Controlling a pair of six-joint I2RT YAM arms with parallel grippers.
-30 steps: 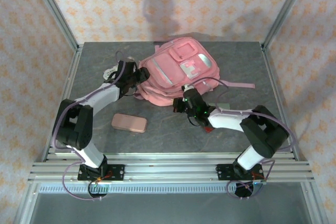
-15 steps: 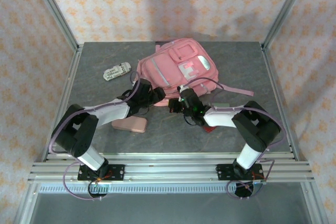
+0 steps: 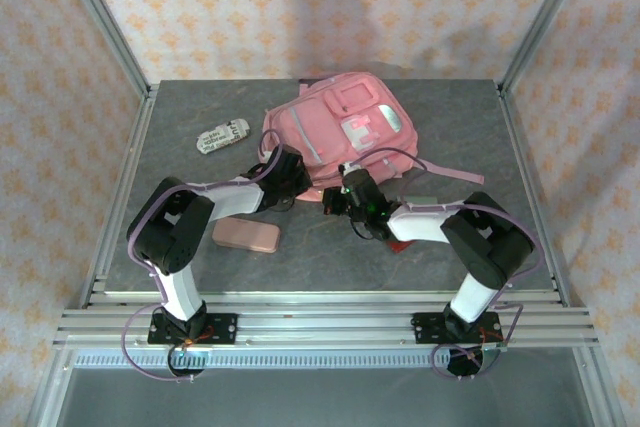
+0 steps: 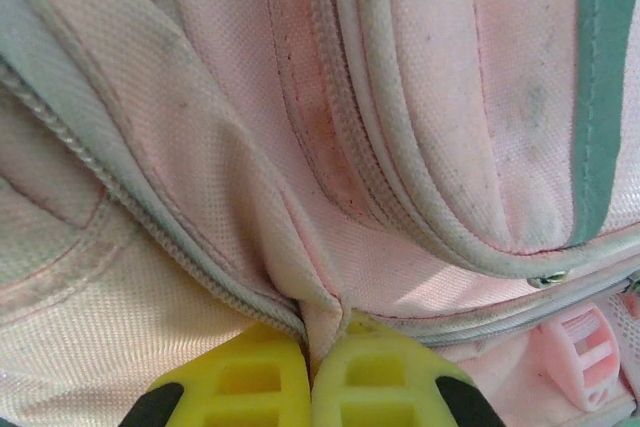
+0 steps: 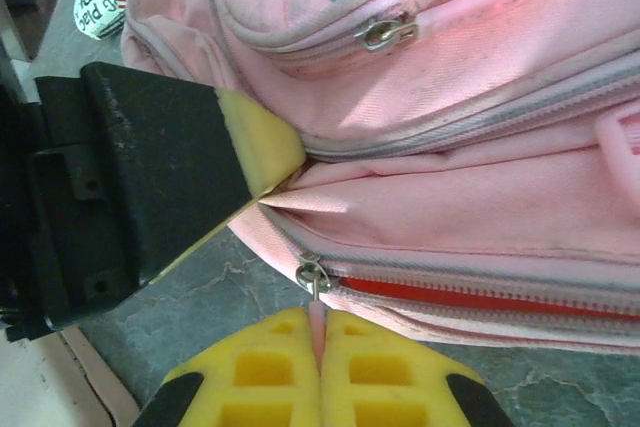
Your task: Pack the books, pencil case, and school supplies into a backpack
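The pink backpack (image 3: 340,127) lies flat at the middle back of the table. My left gripper (image 3: 292,171) is at the backpack's near-left edge, shut on a fold of its pink fabric (image 4: 322,312) between the yellow pads (image 4: 255,372). My right gripper (image 3: 334,197) is just to the right of it, shut on the pink zipper pull (image 5: 318,319) under the metal slider (image 5: 313,275). Beyond the slider a red strip (image 5: 480,292) shows in the zipper gap. The pink pencil case (image 3: 246,234) lies on the table in front of the left arm. The books are out of view.
A white printed packet (image 3: 222,136) lies left of the backpack. A small grey-green card (image 3: 420,200) lies by the right forearm. A pink strap (image 3: 450,161) trails right from the bag. Metal frame posts (image 3: 110,37) stand along the table's sides.
My left gripper has come from the backpack's upper-left side down to its near edge and shut on a fabric fold. The right gripper shifted slightly left, still holding the zipper pull.
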